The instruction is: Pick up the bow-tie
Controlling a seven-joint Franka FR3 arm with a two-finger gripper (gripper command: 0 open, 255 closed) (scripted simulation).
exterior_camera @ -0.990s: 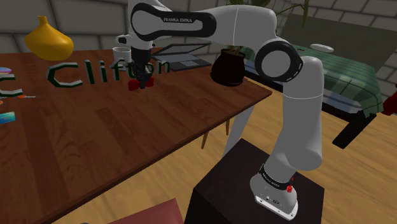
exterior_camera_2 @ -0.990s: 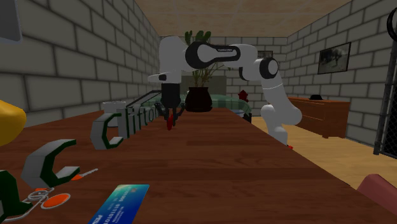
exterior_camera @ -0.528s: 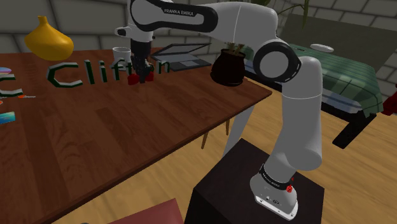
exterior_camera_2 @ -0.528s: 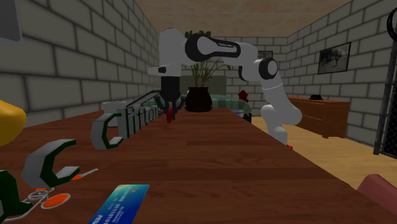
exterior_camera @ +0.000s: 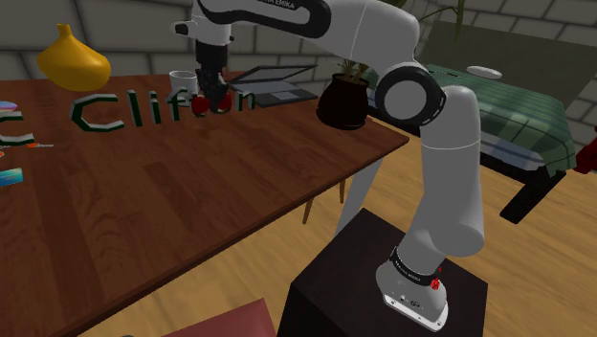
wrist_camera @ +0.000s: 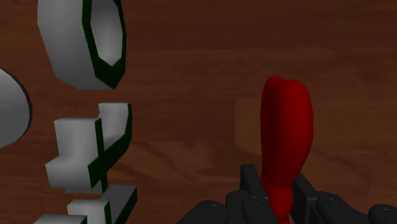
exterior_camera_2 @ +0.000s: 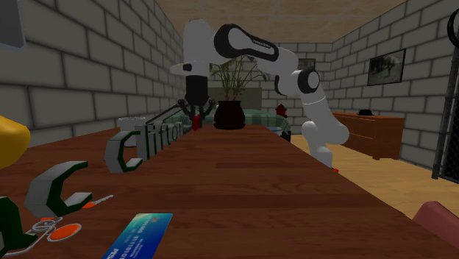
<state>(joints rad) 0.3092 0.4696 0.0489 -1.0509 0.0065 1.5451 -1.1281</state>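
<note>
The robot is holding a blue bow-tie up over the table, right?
Not quite. The bow-tie is red, not blue, as the wrist view shows. The rest is right: the gripper clasps it between its fingers, up over the brown table.

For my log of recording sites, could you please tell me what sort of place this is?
Probably a bedroom in a house: a bed with a green plaid cover, a long wooden table, a potted plant, and a framed picture on the block wall above a wooden sideboard.

Red bow-tie [wrist_camera: 287, 133]; black pincer [wrist_camera: 278, 186]; brown wood-grain table [wrist_camera: 191, 57].
</note>
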